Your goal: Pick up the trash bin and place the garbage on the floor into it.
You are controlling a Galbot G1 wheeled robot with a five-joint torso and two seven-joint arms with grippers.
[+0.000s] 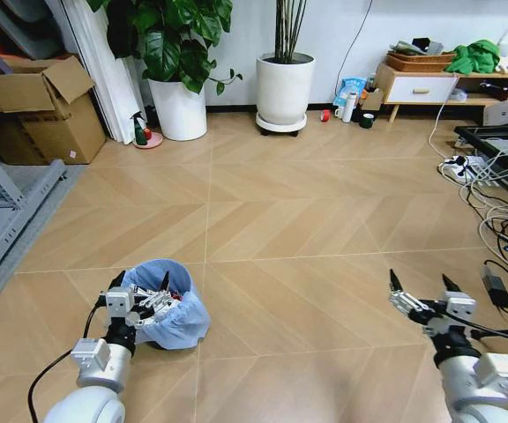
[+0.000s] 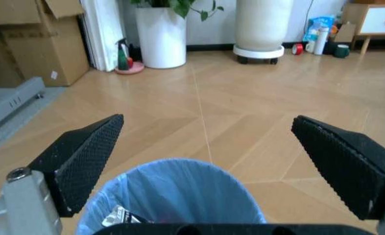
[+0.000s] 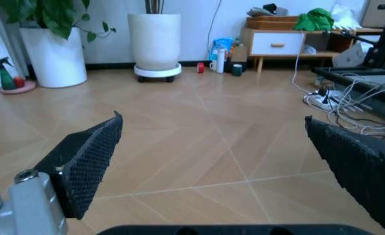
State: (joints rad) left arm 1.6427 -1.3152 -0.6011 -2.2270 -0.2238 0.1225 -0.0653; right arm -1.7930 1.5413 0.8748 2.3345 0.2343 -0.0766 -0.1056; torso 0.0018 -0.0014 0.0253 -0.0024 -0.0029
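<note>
The left gripper [image 1: 139, 298] hangs over the bin [image 1: 179, 319] on the near-left floor [image 1: 307, 220], jaws released; the right gripper [image 1: 423, 286] hovers near right, jaws released.

This looks like a lived-in room pressed into service as a robot test space; the floor [image 1: 324, 203] is light brown wood laid in herringbone planks, and two large white plant pots [image 1: 285, 88] stand against a pale wall with leafy plants [image 1: 179, 40] in them; a low white-and-wood cabinet [image 1: 422, 88] holds a basket and green cloth; an opened cardboard box [image 1: 38, 110] (at the left) and a tangle of cables with a power strip [image 1: 466, 167] suggest a lab or workshop setup.
</note>
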